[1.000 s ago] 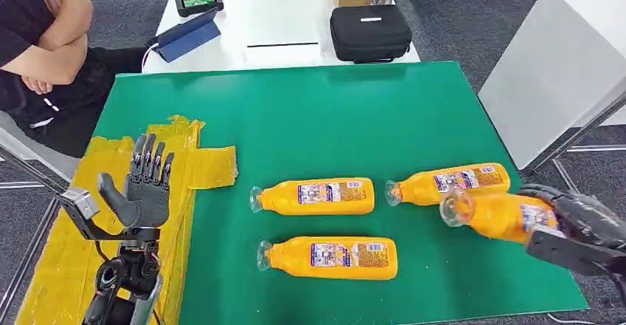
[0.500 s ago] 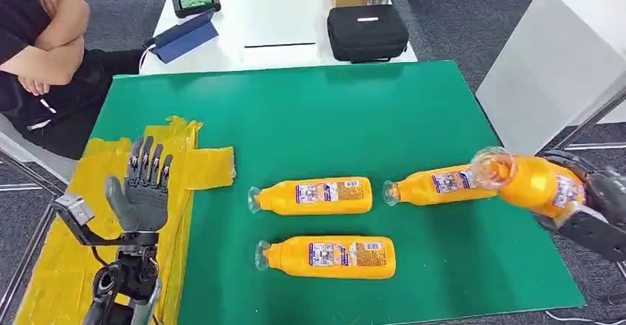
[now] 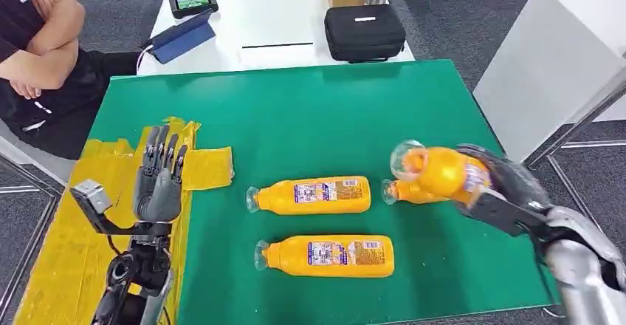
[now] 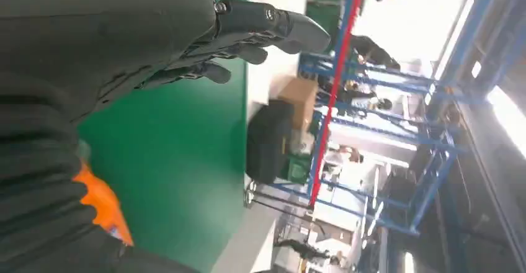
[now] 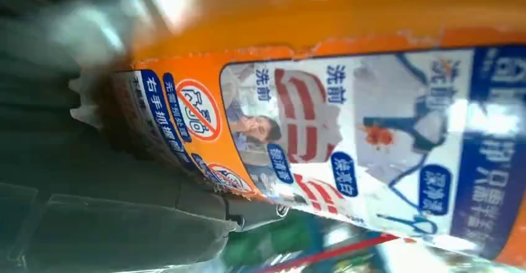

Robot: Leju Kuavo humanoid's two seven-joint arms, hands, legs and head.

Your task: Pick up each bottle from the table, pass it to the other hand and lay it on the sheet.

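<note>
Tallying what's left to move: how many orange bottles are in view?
4. One in the right hand, held above the table; one partly hidden under it; two lying mid-table.

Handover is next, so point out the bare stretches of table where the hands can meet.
Bare green mat lies between the yellow sheet, above which the left hand is raised, and the lying bottles. Crowded beside the right hand, which holds a bottle over another.

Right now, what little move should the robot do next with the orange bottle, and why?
Probably carry the held bottle a bit further toward the left robot hand. The right robot hand grips it above the green table, while the left one waits open and upright by the yellow sheet, with a wide gap between them.
</note>
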